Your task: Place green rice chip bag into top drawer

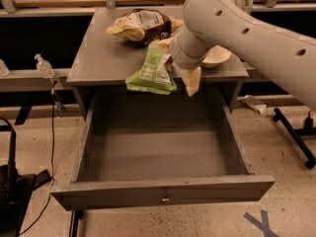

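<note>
The green rice chip bag [152, 69] lies flat on the grey desk top, its lower end reaching the front edge just above the drawer. The top drawer [207, 187] is pulled fully out below it and its grey inside is bare; the keyhole sits in the middle of the front panel. My gripper [178, 62] is at the bag's right edge, low over the desk. It looks open: one cream finger [191, 81] hangs over the desk's front edge and the other shows near the bag's top right corner. Nothing is held.
A yellow-and-dark-brown snack bag [140, 26] lies at the back of the desk. A white bowl [218, 56] sits right of my arm. A sanitizer bottle [43, 65] stands on the left shelf. A black stand leg [295, 137] lies on the floor at right.
</note>
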